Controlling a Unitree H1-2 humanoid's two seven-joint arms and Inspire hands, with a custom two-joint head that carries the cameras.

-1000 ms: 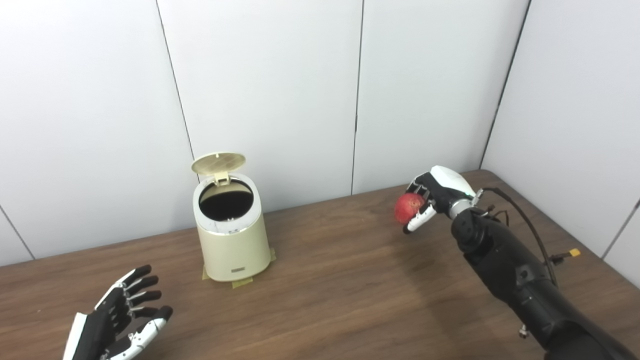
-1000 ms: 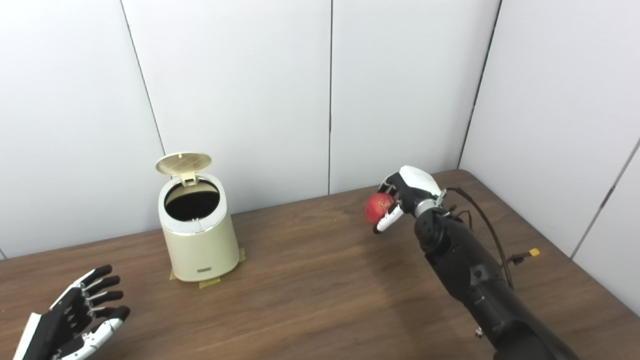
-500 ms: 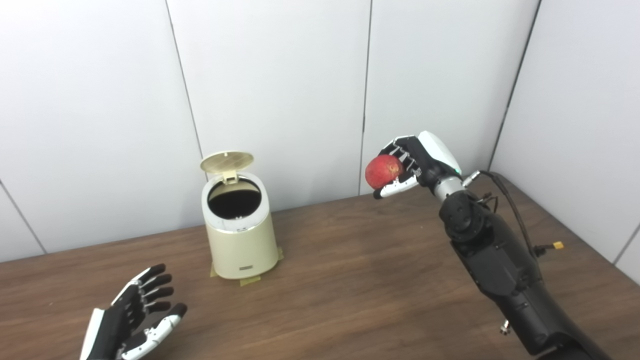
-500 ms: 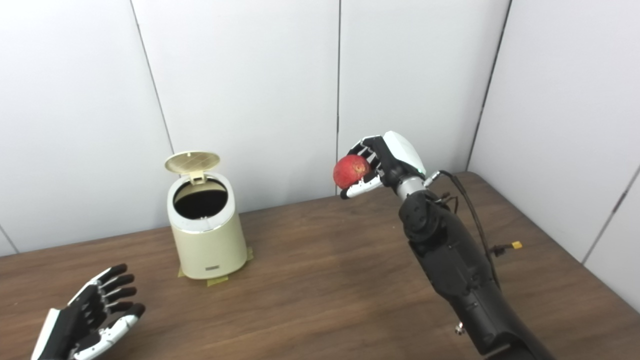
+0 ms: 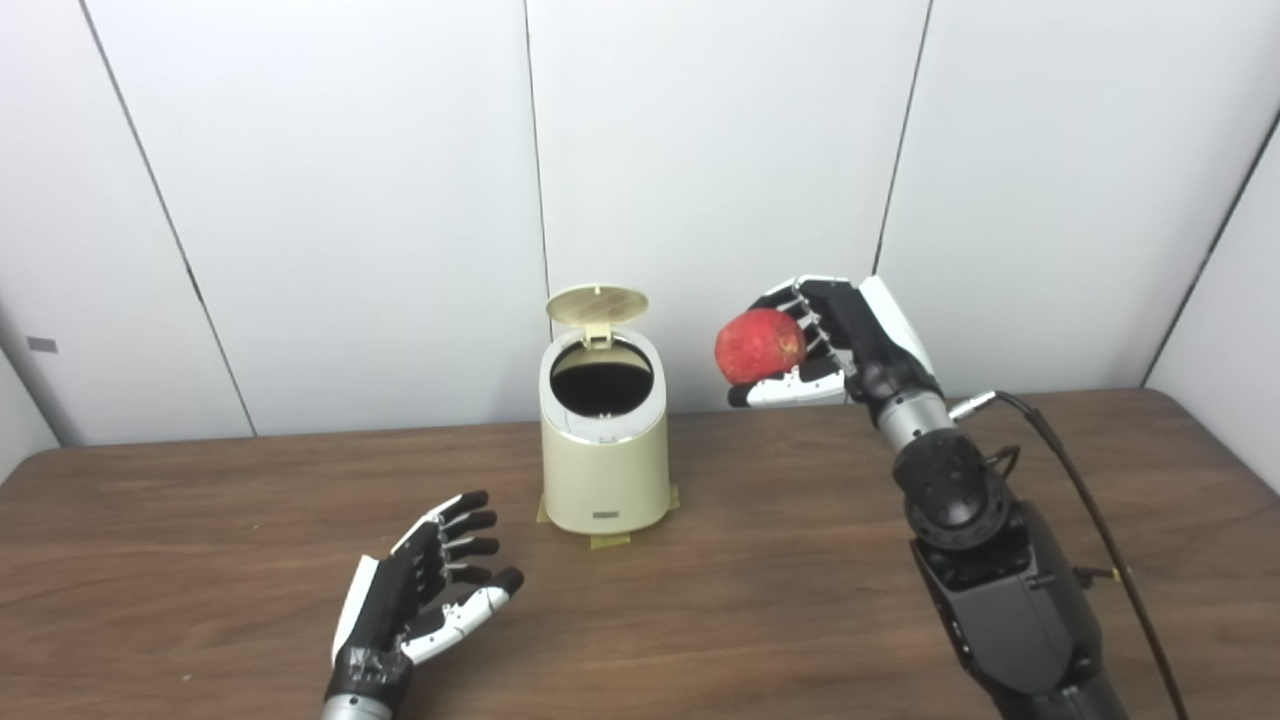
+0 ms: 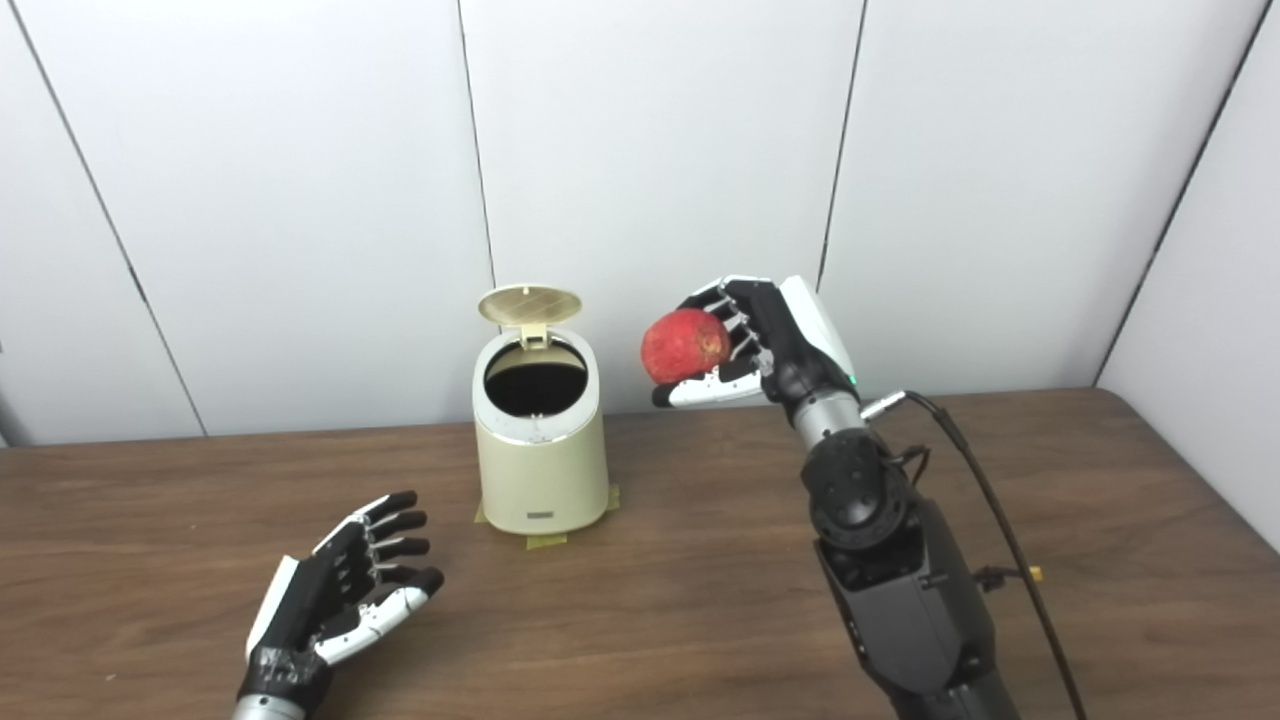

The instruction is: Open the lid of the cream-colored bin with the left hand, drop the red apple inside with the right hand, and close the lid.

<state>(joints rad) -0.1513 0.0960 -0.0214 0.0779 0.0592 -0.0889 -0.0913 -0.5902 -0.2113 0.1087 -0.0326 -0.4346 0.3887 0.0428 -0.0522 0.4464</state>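
Red apple (image 5: 759, 346), gripped in the raised right hand (image 5: 835, 340), has been carried nearer the cream-colored bin (image 5: 604, 450), whose lid (image 5: 597, 303) is open, while the empty left hand (image 5: 425, 592) is held spread.

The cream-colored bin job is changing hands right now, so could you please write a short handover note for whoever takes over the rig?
Left hand: open, holding nothing, low over the table in front-left of the bin.
Right hand: shut on the red apple, raised to the right of the bin, about level with its rim, not yet over the opening.
Cream-colored bin: upright near the wall, lid hinged up at the back, opening clear.
Done: lid opened, apple picked up.
Left: carry the apple over the opening, release it, close the lid.
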